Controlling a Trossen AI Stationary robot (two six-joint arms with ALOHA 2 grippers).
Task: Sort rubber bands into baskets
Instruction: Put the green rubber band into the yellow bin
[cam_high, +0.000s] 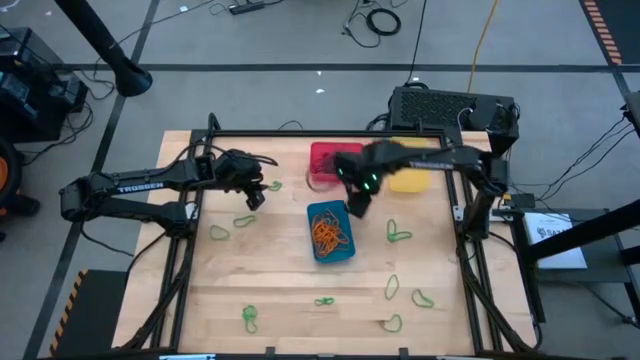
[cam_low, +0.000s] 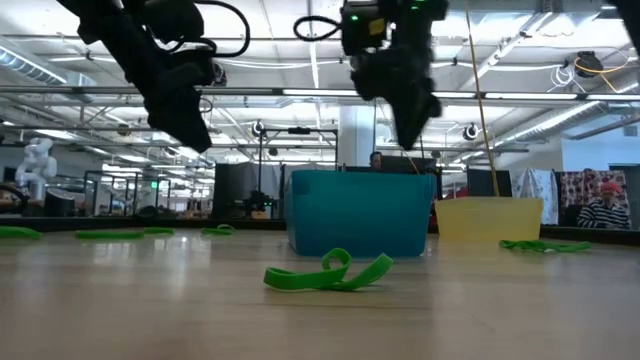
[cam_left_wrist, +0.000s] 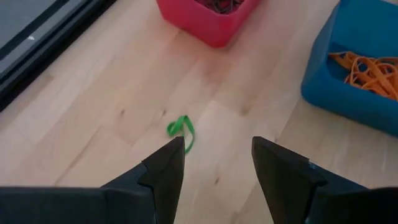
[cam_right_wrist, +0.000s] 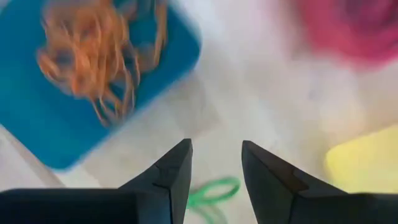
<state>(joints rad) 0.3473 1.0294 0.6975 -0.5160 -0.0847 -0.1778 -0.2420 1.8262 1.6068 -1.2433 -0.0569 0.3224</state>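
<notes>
Three baskets stand mid-table: a red one (cam_high: 328, 165) with dark rubber bands, a yellow one (cam_high: 412, 178), and a blue one (cam_high: 331, 232) holding orange rubber bands (cam_high: 329, 234). Several green rubber bands lie flat on the wood, one (cam_left_wrist: 181, 130) just ahead of my left gripper (cam_left_wrist: 217, 146). That gripper (cam_high: 254, 194) hangs open above the table, left of the red basket. My right gripper (cam_right_wrist: 216, 146) (cam_high: 356, 203) is open and empty, raised between the three baskets, fingers pointing down. A green band (cam_right_wrist: 214, 191) lies on the table below it.
More green bands lie along the near half of the table (cam_high: 323, 301), (cam_high: 249, 318), (cam_high: 392, 323), and to the right of the blue basket (cam_high: 398, 235). One lies close to the low camera (cam_low: 330, 275). A black frame (cam_high: 300, 133) borders the table.
</notes>
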